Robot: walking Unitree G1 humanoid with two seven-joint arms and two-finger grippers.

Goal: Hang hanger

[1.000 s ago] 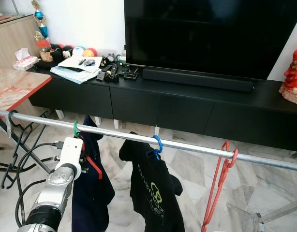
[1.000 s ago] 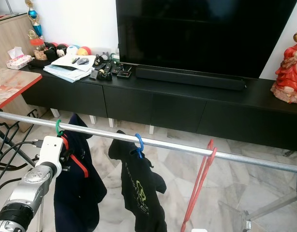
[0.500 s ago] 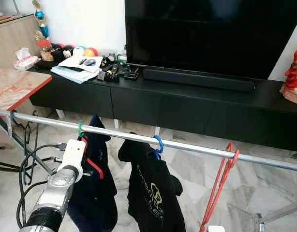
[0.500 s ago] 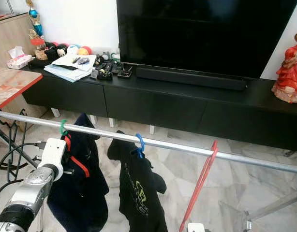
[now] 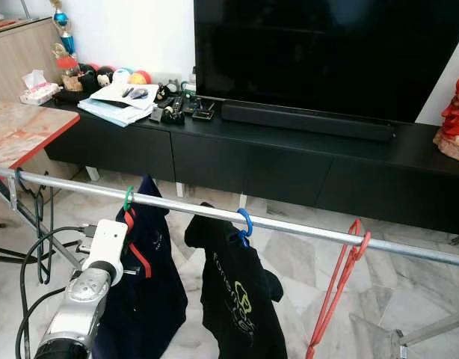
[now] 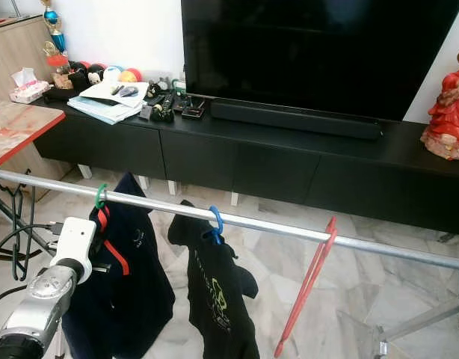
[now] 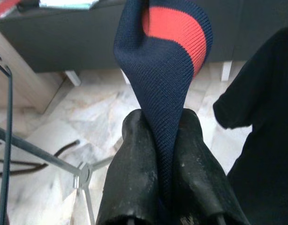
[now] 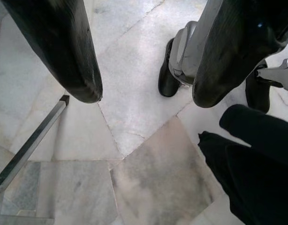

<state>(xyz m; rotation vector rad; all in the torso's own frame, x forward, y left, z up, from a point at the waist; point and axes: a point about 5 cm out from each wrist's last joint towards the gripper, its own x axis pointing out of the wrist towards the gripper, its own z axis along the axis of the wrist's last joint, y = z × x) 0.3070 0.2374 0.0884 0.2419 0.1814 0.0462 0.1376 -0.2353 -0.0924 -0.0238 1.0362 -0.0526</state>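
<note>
Seemingly four hangers — two shirts (image 5: 143, 284).

Left gripper (image 7: 165, 136) pinching navy shirt (image 7: 158, 79), red stripe.

We see a home's living room; a large dark television (image 5: 327, 52) fills the upper right, above a long low black TV cabinet (image 5: 289, 161) with a soundbar (image 5: 304, 122); papers (image 5: 117, 101), small balls and a trophy (image 5: 63, 30) crowd the cabinet's upper-left end; a red figurine (image 5: 454, 120) stands at far right; clothes hang on a metal drying rail (image 5: 289, 224) across the lower frame, above a marble-tiled floor (image 5: 289, 262).
</note>
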